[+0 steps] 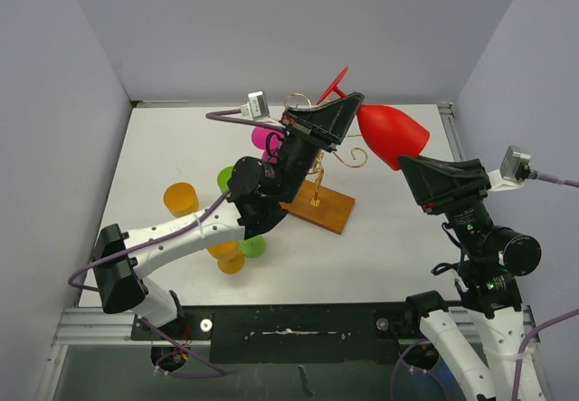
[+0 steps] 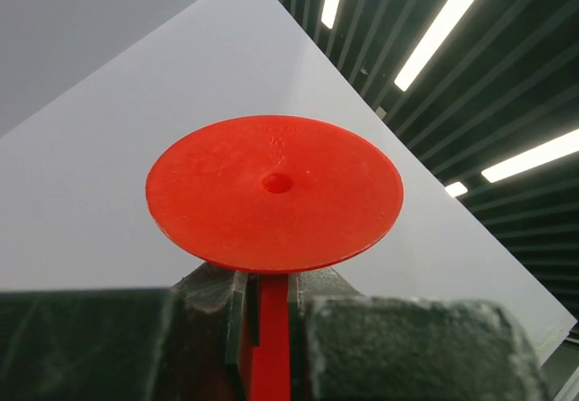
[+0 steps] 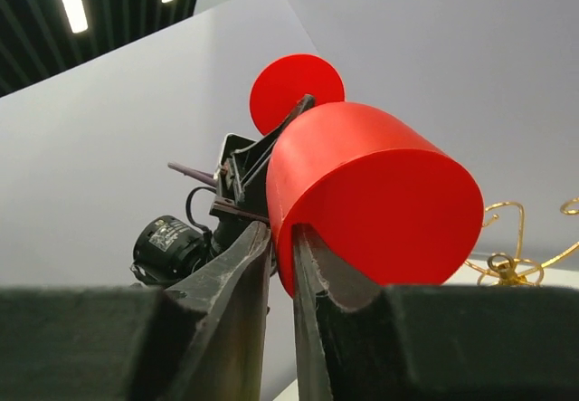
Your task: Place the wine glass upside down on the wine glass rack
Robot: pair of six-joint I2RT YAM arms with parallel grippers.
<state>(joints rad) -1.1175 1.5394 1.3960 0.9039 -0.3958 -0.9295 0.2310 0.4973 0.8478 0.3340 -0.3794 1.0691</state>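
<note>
- The red plastic wine glass (image 1: 391, 134) is held in the air between both arms, lying roughly on its side. Its round flat foot (image 1: 336, 82) points to 11 o'clock and its open bowl to 4 o'clock.
- The left gripper (image 1: 355, 107) is clenched on the thin red stem (image 2: 269, 338). In the left wrist view the stem runs up between the two black fingers (image 2: 217, 297) to the foot disc (image 2: 274, 193) just above them.
- The right gripper (image 1: 407, 164) grasps the bowl at its rim. In the right wrist view one finger (image 3: 226, 301) lies outside the red wall and the other (image 3: 330, 306) inside the mouth, with the wall pinched between them.
- The gold wire wine glass rack (image 1: 318, 161), with its curled arms, stands on a rectangular brown wooden base (image 1: 321, 209) near the middle of the white table (image 1: 163, 147).
- In the top view the glass sits at 1 o'clock of the base, with its stem close to the curled wire tips. I cannot tell whether they touch.
- An orange plastic cup (image 1: 180, 199) stands at 9 o'clock of the rack, well apart from it.
- A green cup (image 1: 226, 177) and a magenta cup (image 1: 265, 138) show beside the left arm, partly hidden by it.
- Another green piece (image 1: 252, 246) and an orange one (image 1: 231, 261) lie at 7 o'clock of the base.
</note>
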